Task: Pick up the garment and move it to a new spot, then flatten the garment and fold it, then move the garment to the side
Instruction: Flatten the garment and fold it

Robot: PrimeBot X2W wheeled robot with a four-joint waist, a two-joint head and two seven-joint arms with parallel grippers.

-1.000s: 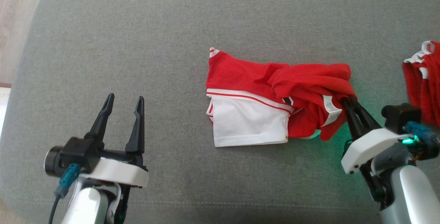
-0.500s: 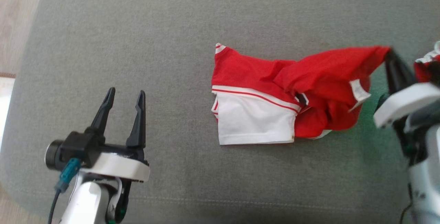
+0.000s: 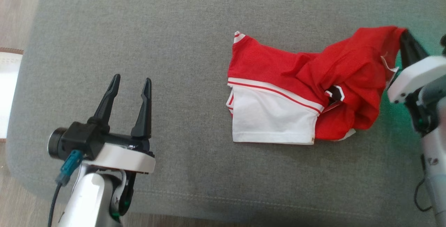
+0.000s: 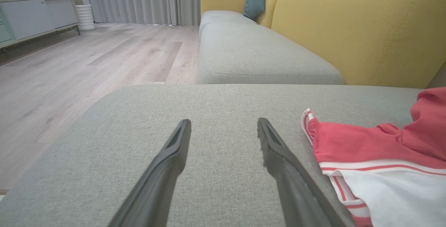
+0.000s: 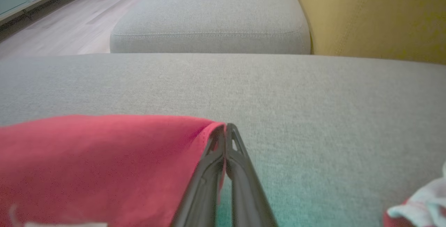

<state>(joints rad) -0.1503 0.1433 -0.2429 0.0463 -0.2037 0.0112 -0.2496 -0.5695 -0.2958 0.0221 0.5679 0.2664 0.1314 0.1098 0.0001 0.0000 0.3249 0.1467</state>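
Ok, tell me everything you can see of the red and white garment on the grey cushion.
The garment is soft red fabric with a white panel edged by a red stripe and a striped cuff at its far left corner. It lies crumpled and bunched on the grey cushion, not flattened. Its right end is raised, pinched between the shut fingers of the right hand. The open left hand sits apart from it.
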